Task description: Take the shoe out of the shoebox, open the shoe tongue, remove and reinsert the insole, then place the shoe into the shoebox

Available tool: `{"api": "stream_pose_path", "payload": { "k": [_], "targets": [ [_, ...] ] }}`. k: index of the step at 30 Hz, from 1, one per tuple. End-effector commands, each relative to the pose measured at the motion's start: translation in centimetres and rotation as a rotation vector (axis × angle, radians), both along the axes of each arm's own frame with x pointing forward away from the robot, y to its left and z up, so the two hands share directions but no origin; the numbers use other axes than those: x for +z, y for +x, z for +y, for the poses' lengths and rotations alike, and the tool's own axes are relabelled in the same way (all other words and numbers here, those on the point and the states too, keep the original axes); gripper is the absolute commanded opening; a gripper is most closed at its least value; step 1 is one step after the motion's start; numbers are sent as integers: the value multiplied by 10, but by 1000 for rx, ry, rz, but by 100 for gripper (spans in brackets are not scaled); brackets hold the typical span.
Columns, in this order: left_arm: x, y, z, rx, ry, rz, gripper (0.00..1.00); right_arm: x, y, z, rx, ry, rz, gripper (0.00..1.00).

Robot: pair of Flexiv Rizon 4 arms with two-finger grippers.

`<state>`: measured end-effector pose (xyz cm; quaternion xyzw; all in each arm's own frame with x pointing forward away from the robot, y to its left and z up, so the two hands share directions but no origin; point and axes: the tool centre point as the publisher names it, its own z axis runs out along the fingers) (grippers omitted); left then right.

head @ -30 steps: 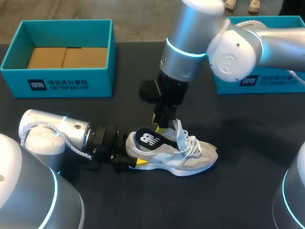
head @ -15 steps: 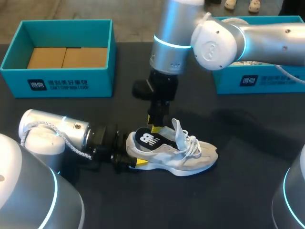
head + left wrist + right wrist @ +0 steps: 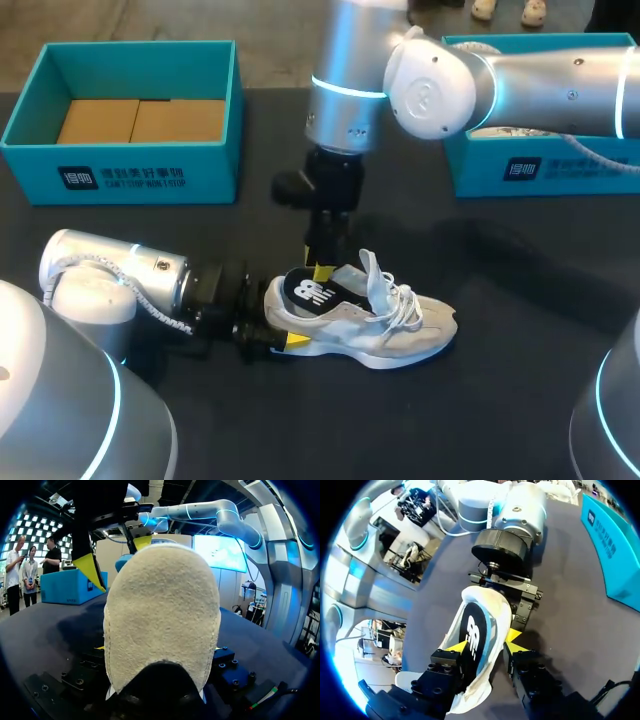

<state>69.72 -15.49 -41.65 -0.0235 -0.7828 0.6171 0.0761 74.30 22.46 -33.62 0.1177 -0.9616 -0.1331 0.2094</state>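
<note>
A grey-and-white shoe lies on its sole on the dark table, toe to the right, tongue and laces pulled up. Its black insole stands partly out of the heel opening. My left gripper lies low on the table, shut on the heel, which fills the left wrist view as a pale suede heel. My right gripper hangs over the heel opening, open. In the right wrist view its tips straddle the insole and the shoe's collar.
A teal shoebox with a brown cardboard floor stands at the back left. A second teal box stands at the back right, partly behind my right arm. Bare dark table lies in front of the shoe and to its right.
My right arm has moved slightly left and down, its gripper still over the heel opening. The shoe, the insole and my left gripper have kept still.
</note>
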Motion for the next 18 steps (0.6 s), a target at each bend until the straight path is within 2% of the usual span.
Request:
{"api": "stream_pose_path", "payload": {
  "k": [1, 18],
  "targets": [
    [-3, -1, 1, 2, 1, 0, 0, -5, 6, -4, 13, 17, 44, 42],
    [-3, -1, 1, 2, 1, 0, 0, -9, -8, 6, 21, 33, 122, 39]
  ]
}}
